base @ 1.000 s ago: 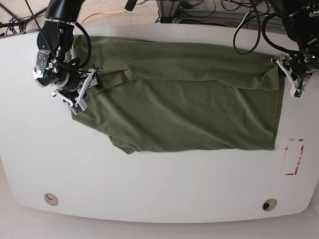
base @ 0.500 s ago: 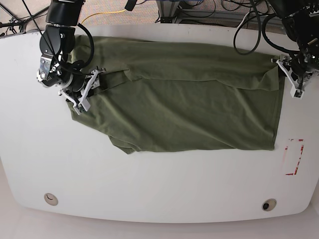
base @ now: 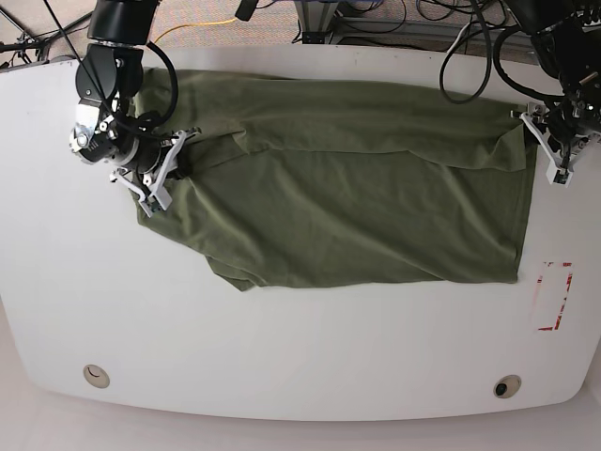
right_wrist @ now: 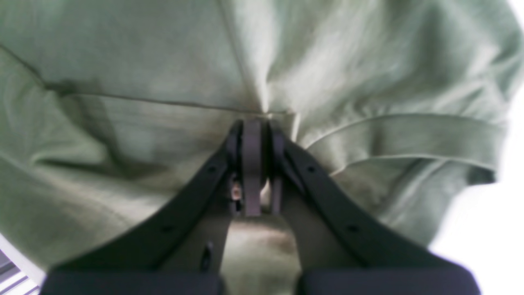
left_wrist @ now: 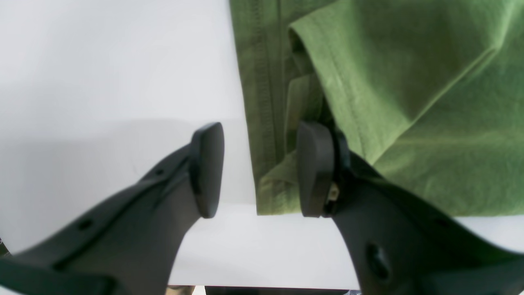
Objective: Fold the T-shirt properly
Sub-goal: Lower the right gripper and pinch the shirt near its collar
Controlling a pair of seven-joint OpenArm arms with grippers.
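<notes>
The right tool (right_wrist: pixel 254 135) has pinched shut on the soft, wrinkled T-shirt (base: pixel 357 207); left tool (left_wrist: pixel 260 168) gapes.

Base view: even, bright overhead light; white table (base: pixel 282 357) slightly washed, soft short shadows under the T-shirt (base: pixel 357 188) edge. Mild barrel curve at table corners. Left wrist view: sharp on cloth, fingers (left_wrist: pixel 206 168) softly blurred, broad grey shadow on table. Right wrist view: blurred throughout, pale, overexposed at right.
</notes>
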